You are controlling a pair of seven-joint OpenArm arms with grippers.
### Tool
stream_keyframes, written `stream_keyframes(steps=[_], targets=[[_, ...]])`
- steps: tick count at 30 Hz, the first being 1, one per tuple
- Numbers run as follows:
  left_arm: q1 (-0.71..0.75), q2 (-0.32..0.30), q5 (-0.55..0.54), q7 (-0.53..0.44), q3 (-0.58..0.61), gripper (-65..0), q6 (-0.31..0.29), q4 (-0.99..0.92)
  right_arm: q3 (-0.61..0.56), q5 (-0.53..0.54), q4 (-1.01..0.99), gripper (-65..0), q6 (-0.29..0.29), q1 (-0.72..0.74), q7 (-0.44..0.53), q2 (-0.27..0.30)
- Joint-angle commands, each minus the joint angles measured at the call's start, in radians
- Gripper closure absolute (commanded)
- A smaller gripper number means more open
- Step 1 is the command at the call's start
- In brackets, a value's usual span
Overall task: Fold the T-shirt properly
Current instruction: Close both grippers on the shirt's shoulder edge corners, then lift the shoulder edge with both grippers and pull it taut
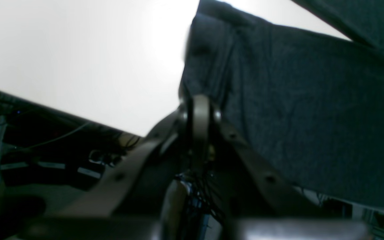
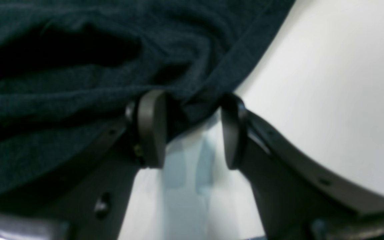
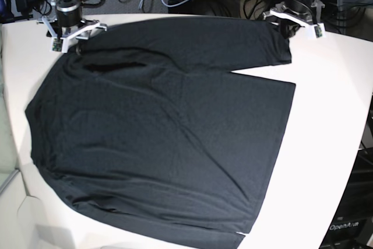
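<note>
T-shirt point(image 3: 169, 138) spread flat on desk point(image 3: 326, 115), sleeves along far and near edges. Left hand point(image 1: 197, 115) pinched on sleeve cuff; right hand point(image 2: 192, 130) half open, straddling the opposite corner, ungripped.

T-shirt point(image 3: 157, 132) spread on table point(image 3: 326, 144), left hand point(image 3: 284, 27) and right hand point(image 3: 74, 44) at far corners

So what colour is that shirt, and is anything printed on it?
The T-shirt is plain black with no print visible; the base view shows it best.

T-shirt point(image 3: 163, 138) sleeve cut off at bottom edge
</note>
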Motion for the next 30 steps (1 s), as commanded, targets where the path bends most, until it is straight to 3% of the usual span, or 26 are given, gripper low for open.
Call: stream_keyframes(steps=[1,5,12,30], targets=[[0.008,-0.007,-0.001,-0.005,-0.001,0.0,0.002,0.014,0.002,-0.005,0.006,-27.8,0.006,-0.01,-0.012,0.007],[0.008,-0.007,-0.001,-0.005,-0.001,0.0,0.002,0.014,0.0,-0.005,0.006,-25.1,0.006,-0.01,-0.012,0.007],[0.007,-0.007,-0.001,-0.005,-0.001,0.0,0.002,0.016,0.0,-0.005,0.01,0.0,0.006,-0.01,-0.008,0.007],[0.007,-0.007,-0.001,-0.005,-0.002,0.0,0.002,0.12,0.005,-0.01,0.144,0.0,0.006,0.001,-0.008,0.007]])
